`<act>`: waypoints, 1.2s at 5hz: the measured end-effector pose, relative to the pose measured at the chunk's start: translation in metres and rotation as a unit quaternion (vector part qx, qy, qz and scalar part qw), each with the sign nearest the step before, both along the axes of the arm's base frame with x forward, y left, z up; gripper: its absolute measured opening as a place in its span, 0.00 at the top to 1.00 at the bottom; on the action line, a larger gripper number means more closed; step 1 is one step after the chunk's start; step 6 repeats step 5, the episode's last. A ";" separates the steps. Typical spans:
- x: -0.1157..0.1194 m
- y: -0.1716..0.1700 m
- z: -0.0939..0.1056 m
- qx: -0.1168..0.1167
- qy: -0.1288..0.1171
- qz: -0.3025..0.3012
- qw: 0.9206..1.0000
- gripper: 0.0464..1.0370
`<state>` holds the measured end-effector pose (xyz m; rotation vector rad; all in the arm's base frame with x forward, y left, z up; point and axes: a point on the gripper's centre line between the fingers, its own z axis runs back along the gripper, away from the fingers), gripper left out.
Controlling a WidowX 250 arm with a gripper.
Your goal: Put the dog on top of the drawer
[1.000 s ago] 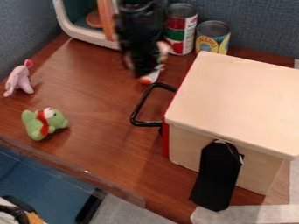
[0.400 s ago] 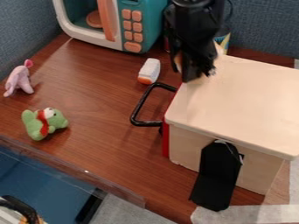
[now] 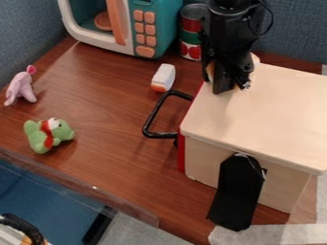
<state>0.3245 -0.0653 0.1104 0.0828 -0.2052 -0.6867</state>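
Note:
The gripper [image 3: 231, 87] hangs over the back left part of the pale wooden top of the drawer box [image 3: 262, 119], pointing down. It is shut on a small tan and white toy, seemingly the dog [image 3: 256, 59], mostly hidden behind the black fingers. Parts of the toy show at both sides of the gripper. Whether its underside touches the box top, I cannot tell. On the box's left side are a red front and a black handle [image 3: 152, 117].
A toy microwave [image 3: 147, 28] and cans [image 3: 190, 38] stand at the back. A white and orange object [image 3: 163, 78] lies left of the gripper. A pink toy [image 3: 22, 87] and a green plush [image 3: 48, 135] are at the left. A black flap [image 3: 237, 191] hangs at the box's front.
From left of the box, my gripper has moved right with the toy, over the back left of the top. Over the last half second it shifted slightly further right.

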 end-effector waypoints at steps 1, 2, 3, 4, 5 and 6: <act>-0.001 -0.001 0.000 0.002 0.003 -0.007 1.000 0.67; -0.008 -0.002 0.001 -0.005 0.023 -0.005 1.000 0.35; -0.015 0.003 0.016 -0.015 0.024 0.000 1.000 0.07; -0.024 0.004 0.039 -0.029 0.013 -0.001 0.999 0.03; -0.032 0.012 0.062 -0.025 0.004 0.026 0.999 0.04; -0.032 0.012 0.062 -0.025 0.004 0.026 0.999 0.04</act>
